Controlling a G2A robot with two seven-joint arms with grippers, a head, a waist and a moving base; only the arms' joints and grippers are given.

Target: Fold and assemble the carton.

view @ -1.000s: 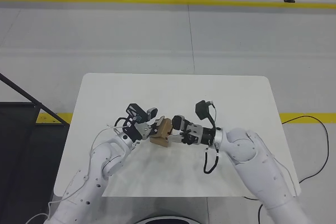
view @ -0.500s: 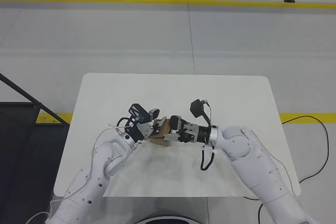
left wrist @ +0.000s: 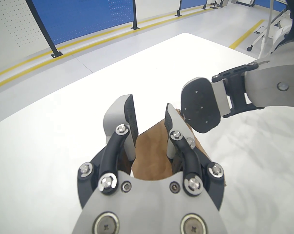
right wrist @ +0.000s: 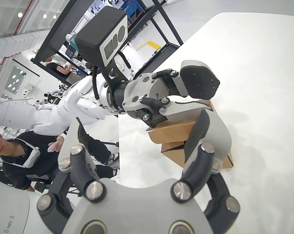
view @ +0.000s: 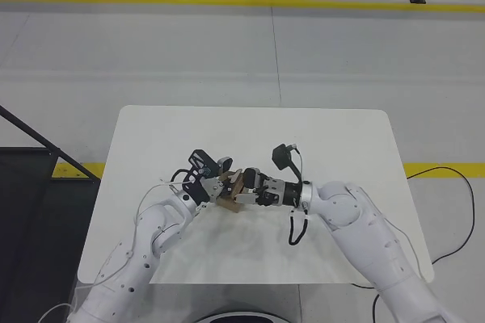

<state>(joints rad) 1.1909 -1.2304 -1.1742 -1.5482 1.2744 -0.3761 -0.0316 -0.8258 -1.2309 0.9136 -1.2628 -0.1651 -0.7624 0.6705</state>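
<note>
A small brown carton (view: 233, 196) is held up over the middle of the white table (view: 331, 145), partly folded, with a loose flap low on its side (right wrist: 171, 147). My left gripper (view: 219, 182) holds it from the left, part open around it; one finger (right wrist: 186, 108) lies along the carton's top, the other finger (right wrist: 200, 81) grips its other side. In the left wrist view the carton (left wrist: 150, 152) shows through the gap of the left gripper (left wrist: 149, 120). My right gripper (view: 249, 186) is wide open at the carton's right side, one finger (right wrist: 205, 132) against the cardboard.
Bare table top stretches to the far edge and to the right of the arms. A black frame (view: 20, 125) stands off the table's left side. A cable (view: 461, 210) lies on the floor to the right.
The right gripper has moved left, closer to the carton and the left gripper. The left gripper has edged slightly right with the carton.
</note>
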